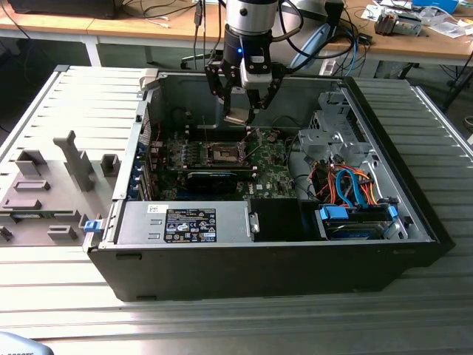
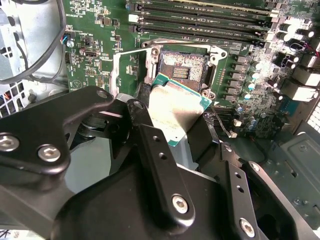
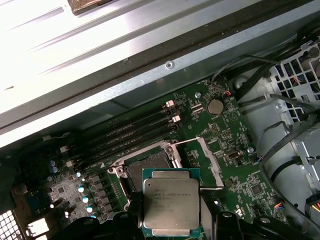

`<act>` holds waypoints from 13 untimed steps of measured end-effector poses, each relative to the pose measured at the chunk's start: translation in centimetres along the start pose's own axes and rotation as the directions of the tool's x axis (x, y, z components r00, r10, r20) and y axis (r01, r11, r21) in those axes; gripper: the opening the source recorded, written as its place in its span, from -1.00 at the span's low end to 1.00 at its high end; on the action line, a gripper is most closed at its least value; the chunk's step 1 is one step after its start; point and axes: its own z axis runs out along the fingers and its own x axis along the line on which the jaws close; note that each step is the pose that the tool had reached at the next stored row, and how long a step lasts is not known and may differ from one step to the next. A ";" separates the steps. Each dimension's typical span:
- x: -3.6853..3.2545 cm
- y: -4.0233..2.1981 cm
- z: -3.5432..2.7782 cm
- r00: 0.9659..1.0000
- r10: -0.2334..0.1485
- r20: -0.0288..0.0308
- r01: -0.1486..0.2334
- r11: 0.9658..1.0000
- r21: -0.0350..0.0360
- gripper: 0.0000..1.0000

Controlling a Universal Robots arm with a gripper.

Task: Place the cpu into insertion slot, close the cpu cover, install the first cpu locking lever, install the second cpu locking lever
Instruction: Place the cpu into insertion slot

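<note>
One cpu (image 3: 171,202), silver top showing, sits pinched by its edges between the black jaws, lifted clear of the green motherboard (image 1: 272,176). In the exterior view the jaws hang inside the open computer case (image 1: 222,274), at about twelve o'clock from the insertion slot (image 1: 224,154) and apart from it. The slot's brownish pin field lies uncovered, and the cpu cover (image 3: 209,159) stands swung open beside it. Long black memory slots (image 3: 125,135) run just past the slot. The case rests on a ribbed grey counter (image 1: 222,325).
</note>
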 end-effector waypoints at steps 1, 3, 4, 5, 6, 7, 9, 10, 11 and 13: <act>0.00 0.00 0.00 1.000 0.000 0.000 0.000 1.000 0.000 0.09; 0.00 0.00 0.00 1.000 0.001 0.000 -0.001 1.000 0.000 0.09; 0.00 0.00 0.00 1.000 0.002 0.000 -0.002 1.000 0.001 0.09; 0.00 0.00 0.00 1.000 0.002 0.000 -0.002 1.000 0.001 0.09; 0.00 0.00 0.00 1.000 0.005 0.001 -0.005 1.000 0.002 0.09; 0.00 0.00 0.00 1.000 0.007 0.001 -0.007 1.000 0.002 0.09; 0.00 0.00 0.00 1.000 0.008 0.001 -0.008 1.000 0.002 0.09; 0.00 0.00 0.00 1.000 0.009 0.001 -0.009 1.000 0.002 0.09; 0.00 0.00 0.00 1.000 0.009 0.001 -0.009 1.000 0.002 0.09; 0.00 0.00 0.00 1.000 0.011 0.001 -0.011 1.000 0.003 0.09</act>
